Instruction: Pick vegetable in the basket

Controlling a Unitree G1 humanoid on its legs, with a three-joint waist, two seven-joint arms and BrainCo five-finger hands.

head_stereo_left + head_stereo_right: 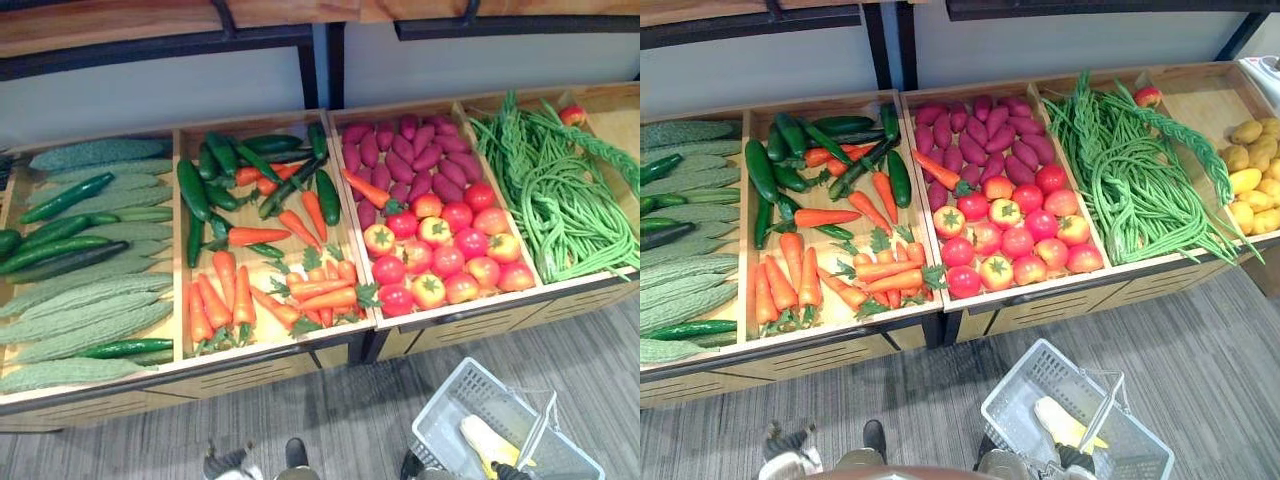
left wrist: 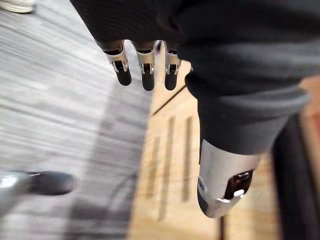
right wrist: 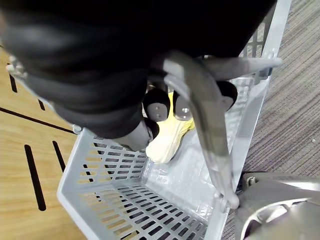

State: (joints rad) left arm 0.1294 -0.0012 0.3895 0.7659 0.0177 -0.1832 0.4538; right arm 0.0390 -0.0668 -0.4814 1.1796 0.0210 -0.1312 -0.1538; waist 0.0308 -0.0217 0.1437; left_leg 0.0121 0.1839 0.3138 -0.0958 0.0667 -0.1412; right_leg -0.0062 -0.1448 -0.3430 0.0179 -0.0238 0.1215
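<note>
Underfoot, grey striped floor (image 1: 300, 410). Against the wall, a long wooden table (image 1: 470, 322) split into 5 open compartments, with slotted panels along the front.

From the robot's left:
- Compartment 1: heaped with pale bumpy bitter gourds (image 1: 90, 300), a few dark cucumbers (image 1: 65, 195) lying across them.
- Compartment 2: more dark cucumbers at the back, carrots (image 1: 230, 295) at the front.
- Compartment 3: purple sweet potatoes (image 1: 405, 150) at the back, red and yellow-red tomatoes (image 1: 450, 250) at the front, 1 stray carrot (image 1: 365, 188) on the left side between the 2 groups.
- Compartment 4: piled with long green beans (image 1: 560, 200), 1 lone tomato (image 1: 572, 113) at the far corner.
- Compartment 5: yellow potatoes (image 1: 1255, 165).

Lower down on the robot's right, in front of compartments 3 and 4, a grey plastic basket (image 1: 1025, 410) with slotted walls and its handle (image 3: 205, 115) raised. Cannot tell whether resting on the floor or hanging just above it. Inside, 1 white and yellow cabbage lying on the basket's bottom.

Right hand (image 3: 110, 85) clenched round the basket's handle, dark fingertips (image 3: 157, 104) curled under the bar just above the cabbage. Left hand (image 2: 147, 62) released and holding nothing, fingers straight, pointing down beside the table's slotted front panel, thumb (image 2: 220, 190) set apart.
</note>
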